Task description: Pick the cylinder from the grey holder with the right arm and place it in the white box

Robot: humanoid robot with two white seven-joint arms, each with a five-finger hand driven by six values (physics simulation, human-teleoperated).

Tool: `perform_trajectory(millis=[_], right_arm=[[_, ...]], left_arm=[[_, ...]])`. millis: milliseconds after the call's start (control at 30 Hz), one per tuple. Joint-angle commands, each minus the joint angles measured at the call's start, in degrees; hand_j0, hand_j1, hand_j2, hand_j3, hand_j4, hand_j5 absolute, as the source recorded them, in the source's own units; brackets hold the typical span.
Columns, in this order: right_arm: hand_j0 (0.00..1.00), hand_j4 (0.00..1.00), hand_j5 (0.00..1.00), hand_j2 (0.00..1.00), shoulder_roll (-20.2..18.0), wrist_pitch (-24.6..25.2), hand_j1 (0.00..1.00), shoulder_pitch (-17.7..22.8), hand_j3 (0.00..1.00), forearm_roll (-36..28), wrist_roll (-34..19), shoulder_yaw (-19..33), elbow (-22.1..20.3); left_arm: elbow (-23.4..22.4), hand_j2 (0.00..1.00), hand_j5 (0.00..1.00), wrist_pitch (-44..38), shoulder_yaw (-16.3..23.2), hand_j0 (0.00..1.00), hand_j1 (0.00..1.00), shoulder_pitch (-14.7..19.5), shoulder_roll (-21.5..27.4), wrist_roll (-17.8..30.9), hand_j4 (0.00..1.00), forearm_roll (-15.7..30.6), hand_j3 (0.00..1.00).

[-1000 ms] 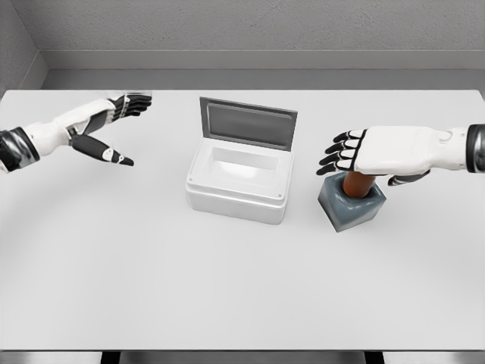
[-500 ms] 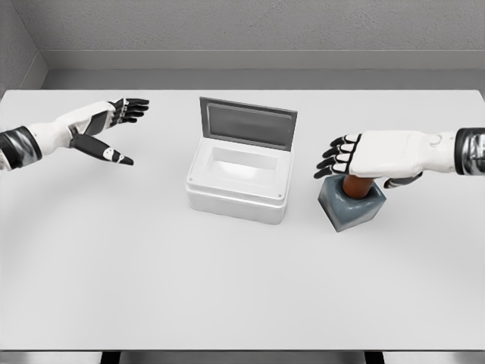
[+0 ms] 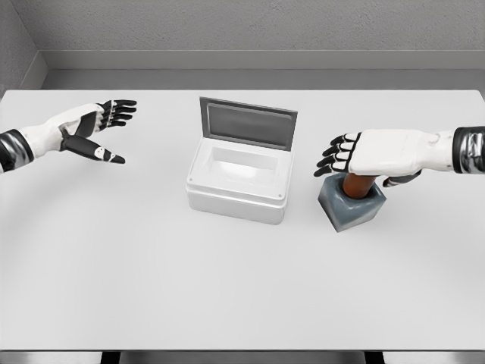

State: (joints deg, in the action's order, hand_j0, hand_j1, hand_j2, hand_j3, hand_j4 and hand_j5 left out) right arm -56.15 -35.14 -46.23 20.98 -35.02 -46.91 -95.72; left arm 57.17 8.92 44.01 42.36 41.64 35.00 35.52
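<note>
A brown cylinder point(image 3: 356, 184) stands upright in the grey holder point(image 3: 350, 206) on the right of the white table. My right hand point(image 3: 364, 155) hovers flat just over the cylinder's top and hides it. Its fingers stretch out to the left and its thumb hangs behind the cylinder, so the hand is open with nothing grasped. The white box point(image 3: 235, 203) sits at the table's middle, left of the holder, with its grey lid point(image 3: 248, 123) raised at the back. My left hand point(image 3: 106, 133) floats open above the far left of the table.
The table point(image 3: 242, 288) runs wide in front of the box and holder. A grey wall and ledge close off the back edge. A small gap separates the box from the holder.
My left hand has drifted left and slightly back. My right hand settled a little lower over the cylinder and has barely moved since.
</note>
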Motion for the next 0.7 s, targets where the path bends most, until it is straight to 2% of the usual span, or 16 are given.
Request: perform_trajectory(millis=[0, 67, 133, 267, 300, 667], right_arm=[[0.91, 0.91, 0.91, 0.91, -0.01, 0.14, 0.91, 0.0, 0.91, -0.15, 0.02, -0.02, 0.0], [0.8, 0.8, 0.8, 0.8, -0.01, 0.14, 0.8, 0.0, 0.8, 0.03, 0.02, -0.38, 0.0], [0.61, 0.61, 0.61, 0.61, -0.01, 0.14, 0.61, 0.0, 0.61, -0.06, 0.02, -0.38, 0.0], [0.57, 0.57, 0.57, 0.57, 0.08, 0.14, 0.57, 0.0, 0.57, -0.06, 0.02, -0.46, 0.0], [0.47, 0.47, 0.47, 0.47, 0.08, 0.14, 0.47, 0.09, 0.47, -0.06, 0.02, -0.46, 0.0], [0.43, 0.43, 0.43, 0.43, -0.19, 0.14, 0.43, -0.35, 0.43, -0.32, 0.02, -0.2, -0.26]], left_arm=[[-0.04, 1.0, 1.0, -0.13, -0.07, 1.0, 1.0, 0.0, 0.02, 0.0, 1.0, 0.43, 1.0], [-0.04, 1.0, 1.0, -0.13, -0.07, 1.0, 1.0, 0.0, 0.02, 0.0, 1.0, 0.43, 1.0], [-0.13, 1.0, 1.0, -0.13, -0.07, 1.0, 1.0, 0.0, 0.02, 0.0, 1.0, 2.18, 1.0], [-0.66, 1.0, 1.0, -0.04, -0.07, 1.0, 1.0, 0.0, 0.02, 0.0, 1.0, 2.36, 1.0], [-0.66, 1.0, 1.0, -0.13, -0.07, 1.0, 1.0, 0.0, 0.02, 0.0, 1.0, 2.36, 1.0], [-0.66, 1.0, 1.0, -0.04, -0.07, 1.0, 1.0, -0.09, -0.07, 0.0, 1.0, 2.36, 1.0]])
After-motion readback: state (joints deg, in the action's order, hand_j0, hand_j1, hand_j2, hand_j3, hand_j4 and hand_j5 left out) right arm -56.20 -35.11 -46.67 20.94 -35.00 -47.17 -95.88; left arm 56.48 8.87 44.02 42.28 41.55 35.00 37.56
